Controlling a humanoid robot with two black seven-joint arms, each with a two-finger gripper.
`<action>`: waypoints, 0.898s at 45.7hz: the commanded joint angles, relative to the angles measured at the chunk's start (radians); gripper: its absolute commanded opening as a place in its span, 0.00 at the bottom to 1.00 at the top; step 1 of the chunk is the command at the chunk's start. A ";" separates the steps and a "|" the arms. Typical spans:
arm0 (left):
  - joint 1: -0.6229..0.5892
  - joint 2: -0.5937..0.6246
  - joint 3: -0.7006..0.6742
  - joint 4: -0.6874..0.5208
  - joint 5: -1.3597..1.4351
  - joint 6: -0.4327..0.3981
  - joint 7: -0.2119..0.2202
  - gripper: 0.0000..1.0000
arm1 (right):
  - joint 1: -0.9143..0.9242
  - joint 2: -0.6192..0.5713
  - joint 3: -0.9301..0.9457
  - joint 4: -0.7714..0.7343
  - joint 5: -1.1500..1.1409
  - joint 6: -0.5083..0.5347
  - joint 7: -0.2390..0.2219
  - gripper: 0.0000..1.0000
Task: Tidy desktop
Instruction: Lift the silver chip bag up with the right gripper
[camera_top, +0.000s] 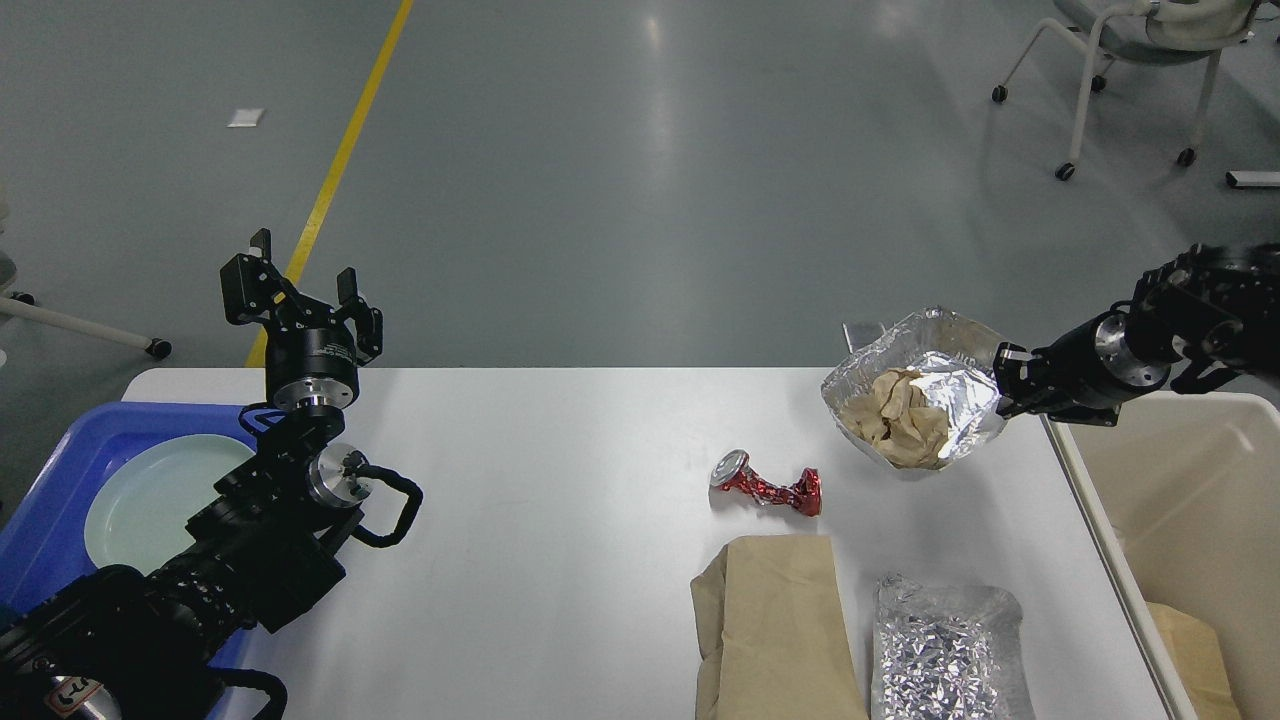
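Observation:
The white desktop (560, 560) fills the lower middle of the head view. My right gripper (1003, 385) is shut on the right rim of a crumpled foil tray (955, 380) holding crumpled brown paper (900, 410), and holds it in the air above the desktop's far right corner. A crushed red can (768, 485) lies on the desktop. A brown paper bag (780, 630) and a silver foil bag (945, 655) lie at the near edge. My left gripper (295, 290) is open and empty, raised over the far left corner.
A blue tray (60, 470) holding a pale green plate (150, 500) sits at the left edge under my left arm. A beige bin (1190, 540) with brown paper at its bottom stands beside the desktop's right edge. A wheeled chair (1130, 60) stands far back right.

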 joint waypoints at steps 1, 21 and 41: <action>0.000 0.000 0.000 0.000 0.000 0.000 -0.001 1.00 | 0.075 -0.016 0.004 0.004 0.000 0.073 0.007 0.00; 0.000 0.000 0.000 0.000 0.000 0.000 0.001 1.00 | 0.563 -0.187 0.042 0.526 0.004 0.196 0.012 0.00; 0.000 0.000 0.000 0.000 0.000 0.000 -0.001 1.00 | 0.843 -0.270 0.067 0.779 0.101 0.196 0.005 0.00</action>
